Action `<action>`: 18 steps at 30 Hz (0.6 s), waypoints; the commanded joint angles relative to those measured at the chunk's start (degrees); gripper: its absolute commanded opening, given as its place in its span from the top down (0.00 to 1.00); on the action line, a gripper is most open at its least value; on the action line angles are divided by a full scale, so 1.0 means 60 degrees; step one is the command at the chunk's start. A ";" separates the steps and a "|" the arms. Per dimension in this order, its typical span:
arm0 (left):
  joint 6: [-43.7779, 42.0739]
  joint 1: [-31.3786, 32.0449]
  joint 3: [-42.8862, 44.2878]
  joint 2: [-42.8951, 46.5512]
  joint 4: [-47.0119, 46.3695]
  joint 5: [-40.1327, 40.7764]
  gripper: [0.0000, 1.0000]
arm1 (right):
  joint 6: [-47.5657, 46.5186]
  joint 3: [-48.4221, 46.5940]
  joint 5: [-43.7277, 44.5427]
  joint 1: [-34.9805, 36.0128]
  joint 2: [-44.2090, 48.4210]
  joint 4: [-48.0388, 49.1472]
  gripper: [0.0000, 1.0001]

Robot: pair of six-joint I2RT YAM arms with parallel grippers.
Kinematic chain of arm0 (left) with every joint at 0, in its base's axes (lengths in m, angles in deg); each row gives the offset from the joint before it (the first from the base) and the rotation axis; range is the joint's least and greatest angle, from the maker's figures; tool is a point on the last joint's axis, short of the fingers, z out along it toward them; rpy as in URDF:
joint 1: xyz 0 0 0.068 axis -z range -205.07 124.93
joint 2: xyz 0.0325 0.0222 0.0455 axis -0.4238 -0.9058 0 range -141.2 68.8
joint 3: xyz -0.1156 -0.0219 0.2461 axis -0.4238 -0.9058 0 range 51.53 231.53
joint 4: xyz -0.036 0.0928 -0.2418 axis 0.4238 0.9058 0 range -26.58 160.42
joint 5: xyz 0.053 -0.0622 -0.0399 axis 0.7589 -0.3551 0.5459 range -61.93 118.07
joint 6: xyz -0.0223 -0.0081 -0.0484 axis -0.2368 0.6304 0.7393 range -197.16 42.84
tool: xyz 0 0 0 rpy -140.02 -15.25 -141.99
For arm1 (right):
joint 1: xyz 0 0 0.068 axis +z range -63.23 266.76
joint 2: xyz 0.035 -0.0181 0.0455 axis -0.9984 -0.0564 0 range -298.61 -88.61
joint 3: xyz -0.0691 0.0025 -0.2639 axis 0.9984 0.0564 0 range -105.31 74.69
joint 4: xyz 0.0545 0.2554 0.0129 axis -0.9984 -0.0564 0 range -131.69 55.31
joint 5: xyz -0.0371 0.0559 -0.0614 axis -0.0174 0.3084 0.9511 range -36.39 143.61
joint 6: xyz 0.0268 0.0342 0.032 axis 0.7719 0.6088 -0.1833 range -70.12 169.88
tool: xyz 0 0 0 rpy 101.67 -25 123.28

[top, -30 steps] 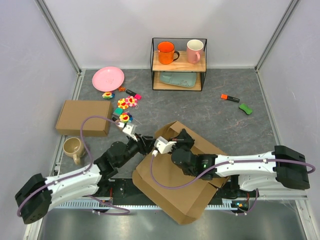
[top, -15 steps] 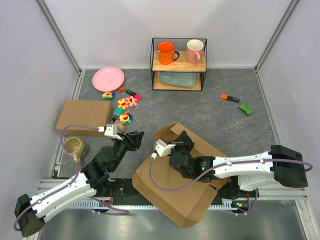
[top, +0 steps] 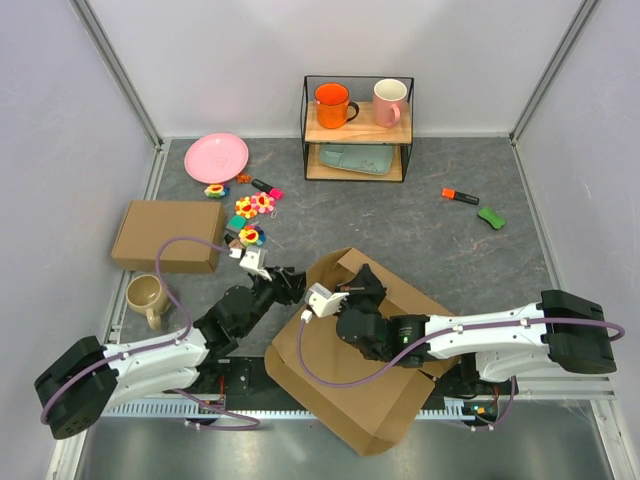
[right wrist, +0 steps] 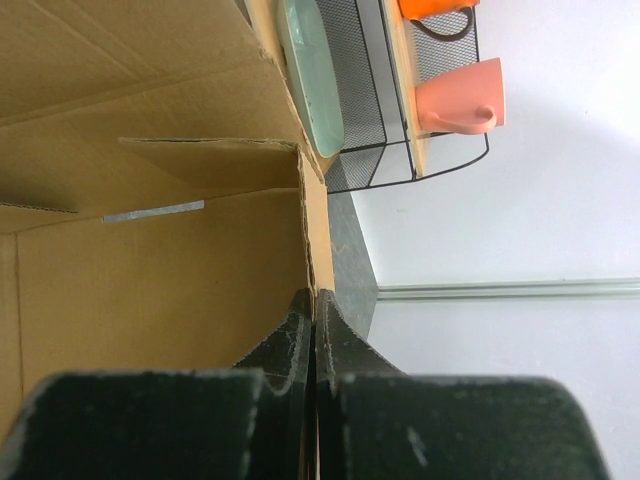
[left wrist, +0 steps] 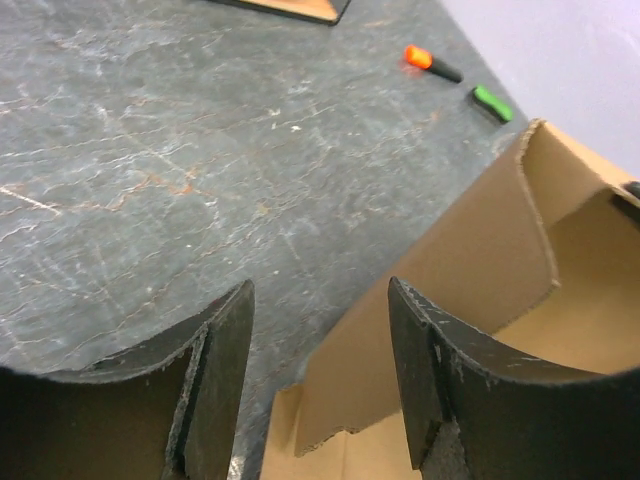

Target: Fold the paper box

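The paper box (top: 350, 385) is a large brown cardboard sheet with raised walls, lying near the front of the table between my arms. My right gripper (top: 364, 278) is shut on the top edge of an upright wall of the box (right wrist: 150, 270), and the thin cardboard shows pinched between its fingertips (right wrist: 314, 300). Just left of the box's far-left corner, my left gripper (top: 292, 280) is open. In the left wrist view its jaws (left wrist: 320, 330) stand wide apart, with the box's side flap (left wrist: 470, 270) just beyond them and untouched.
A second closed cardboard box (top: 168, 235) and a beige mug (top: 146, 295) sit at the left. Behind are a pink plate (top: 216, 157), small colourful toys (top: 250, 210) and a wire shelf (top: 358, 128) with two mugs. An orange marker (top: 460, 196) and a green piece (top: 491, 216) lie at the right.
My left gripper drew back to the left, then returned to the box's left corner with its jaws wider. The right gripper kept its hold on the wall.
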 commanded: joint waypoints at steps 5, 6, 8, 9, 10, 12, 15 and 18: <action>-0.0375 0.0011 -0.0563 -0.0324 -0.3357 -0.1586 0.36 | 0.1288 0.0353 -0.1497 0.0189 -0.0382 -0.0988 1.00; -0.0302 0.0025 -0.0519 -0.0485 -0.3505 -0.1762 0.36 | 0.1331 0.0353 -0.1526 0.0174 -0.0396 -0.0988 1.00; -0.0156 0.0040 -0.0563 -0.0969 -0.3856 -0.2348 0.36 | 0.1376 0.0382 -0.1570 0.0189 -0.0382 -0.0988 1.00; -0.0010 0.0113 -0.0722 -0.1159 -0.4481 -0.2509 0.36 | 0.1376 0.0382 -0.1585 0.0189 -0.0367 -0.0988 1.00; 0.0035 0.0172 -0.0825 -0.1407 -0.4777 -0.2627 0.36 | 0.1405 0.0382 -0.1599 0.0189 -0.0367 -0.0988 1.00; 0.0079 0.0289 -0.1060 -0.1629 -0.5291 -0.2643 0.35 | 0.1405 0.0353 -0.1629 0.0174 -0.0382 -0.0988 1.00; -0.0124 0.0348 -0.1017 -0.1937 -0.5600 -0.2906 0.34 | 0.1449 0.0295 -0.1775 0.0189 -0.0353 -0.0944 1.00; -0.0330 0.0392 -0.0915 -0.2273 -0.5995 -0.3082 0.32 | 0.1478 0.0236 -0.1878 0.0189 -0.0323 -0.0886 1.00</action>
